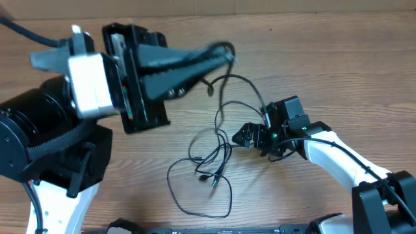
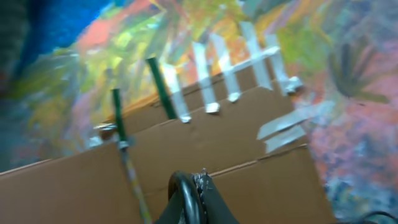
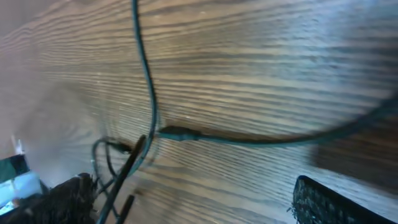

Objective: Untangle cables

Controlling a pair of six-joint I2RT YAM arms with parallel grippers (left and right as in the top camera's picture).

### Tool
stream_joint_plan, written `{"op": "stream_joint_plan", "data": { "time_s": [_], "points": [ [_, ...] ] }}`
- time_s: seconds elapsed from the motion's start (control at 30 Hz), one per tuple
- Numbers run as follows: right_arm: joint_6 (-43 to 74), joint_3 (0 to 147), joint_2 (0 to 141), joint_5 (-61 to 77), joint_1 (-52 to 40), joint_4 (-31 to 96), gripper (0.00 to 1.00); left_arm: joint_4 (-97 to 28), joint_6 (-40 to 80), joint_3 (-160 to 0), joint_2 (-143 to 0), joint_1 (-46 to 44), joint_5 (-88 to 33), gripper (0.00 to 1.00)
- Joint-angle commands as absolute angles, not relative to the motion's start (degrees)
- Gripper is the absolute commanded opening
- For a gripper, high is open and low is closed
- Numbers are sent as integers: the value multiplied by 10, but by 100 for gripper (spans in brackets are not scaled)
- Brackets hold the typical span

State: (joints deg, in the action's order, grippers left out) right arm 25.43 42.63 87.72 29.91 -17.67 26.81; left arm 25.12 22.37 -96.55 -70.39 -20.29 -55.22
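Several thin black cables (image 1: 214,153) lie tangled in loops on the wooden table, with small plug ends near the middle of the tangle. My left gripper (image 1: 224,53) is raised above the table and shut on a loop of one cable (image 2: 185,193), which hangs down from it to the tangle. My right gripper (image 1: 242,136) is low over the table at the right edge of the tangle. It is open (image 3: 196,208), with its fingers wide apart. Cable strands (image 3: 149,93) and a plug joint (image 3: 177,133) lie on the wood in front of it, and some run close to its left finger.
The left arm's large body (image 1: 58,117) fills the left of the overhead view. The left wrist view shows a cardboard sheet (image 2: 236,143) with tape strips and a colourful wall behind it. The right arm (image 1: 338,156) reaches in from the lower right.
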Motion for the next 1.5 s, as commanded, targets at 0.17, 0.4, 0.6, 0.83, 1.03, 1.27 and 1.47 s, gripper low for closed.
{"op": "stream_joint_plan", "data": {
  "time_s": [0.17,0.4,0.6,0.83,1.03,1.27,1.47],
  "points": [
    [255,428,877,270,-176,288,100,237,249,-978,-700,-12,-418,4],
    [255,428,877,488,-176,168,100,103,257,-978,-708,7,-465,4],
    [255,428,877,533,-222,99,100,106,265,-978,-722,-7,-468,4],
    [322,428,878,281,-272,99,100,209,341,-978,-723,-29,-444,4],
    [345,428,880,206,-281,96,100,263,435,-978,-723,-31,-458,4],
    [329,428,880,378,-316,-8,100,233,407,-978,-750,-37,-455,4],
    [373,428,897,127,-388,27,100,366,488,-978,-760,-54,-429,4]
  ]
}}
